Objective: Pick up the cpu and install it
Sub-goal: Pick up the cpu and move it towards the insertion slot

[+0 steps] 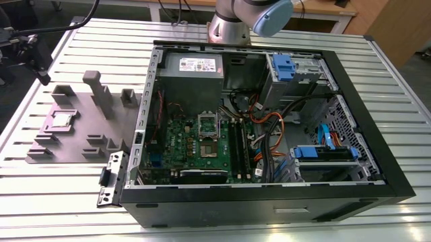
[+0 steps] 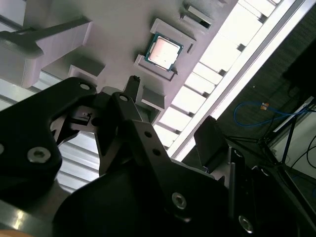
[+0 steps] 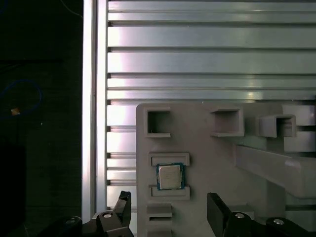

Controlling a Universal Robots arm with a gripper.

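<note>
1. Fixture plate (image 1: 74,143): a grey moulded plate lying flat on the slatted metal table (image 1: 269,224). All positions below are given relative to this plate.
2. Cpu (image 3: 170,176): a small square chip lying flat with its silvery top upward. It sits in a shallow seat of the fixture plate, held between two raised lips (image 3: 169,159). The seat is on the side of the plate farther from the computer case (image 1: 367,174). In the second wrist view the cpu (image 2: 163,51) sits square in the same seat, and nothing touches it.
3. Gripper (image 3: 170,213): poised above the fixture plate, close to the cpu's seat. Its jaws are spread wide and hold nothing. The two black fingers (image 3: 123,205) stand apart from the chip, one to either side of the line through it, and the cpu lies just beyond the gap between them.
4. Tall post (image 1: 100,93): rises upright from the fixture plate among several low open-sided blocks, between the cpu's seat and the computer case.
5. Computer case: lies open just beside the fixture plate, on the exterior view's right of it. Inside it the green motherboard (image 1: 202,151) carries a silver socket frame (image 1: 208,126), well apart from the plate.
6. Arm base (image 1: 229,27): stands on the table well away from the fixture plate, behind the computer case.
</note>
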